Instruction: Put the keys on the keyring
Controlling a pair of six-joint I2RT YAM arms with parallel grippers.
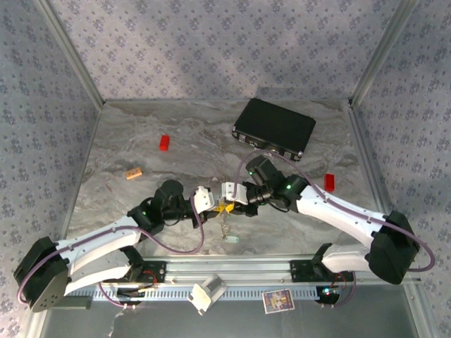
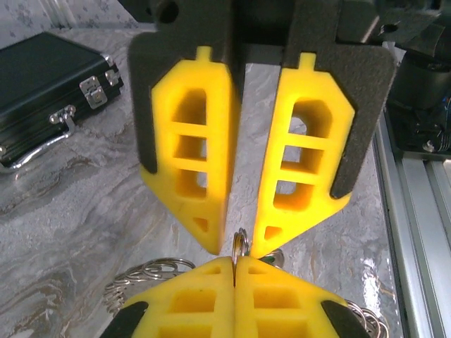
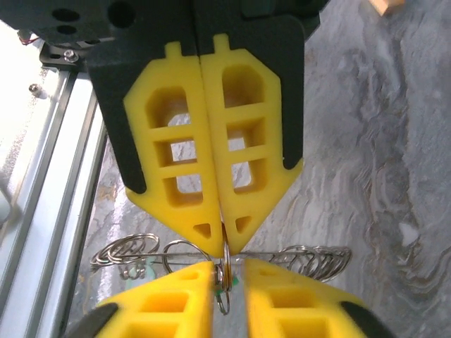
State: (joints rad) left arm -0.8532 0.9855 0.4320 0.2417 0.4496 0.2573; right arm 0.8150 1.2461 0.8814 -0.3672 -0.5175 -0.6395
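Both grippers meet tip to tip well above the marble table, near its front middle. My left gripper (image 2: pixel 236 262) is shut on a small silvery ring (image 2: pixel 240 244) of the keyring (image 3: pixel 310 259). The keyring is a thin wire fringed with small rings on both sides. My right gripper (image 3: pixel 229 267) faces it with jaws apart, that small ring and a sliver of mint-green key head (image 3: pixel 235 283) between its fingers. In the top view a mint-headed key (image 1: pixel 229 238) dangles below the left gripper (image 1: pixel 215 204) and right gripper (image 1: pixel 230 200).
A black case (image 1: pixel 275 127) lies at the back right. A red block (image 1: pixel 164 142) and an orange-tan block (image 1: pixel 134 172) sit at the left, another red block (image 1: pixel 329 182) at the right. The aluminium rail (image 1: pixel 246 267) runs along the near edge.
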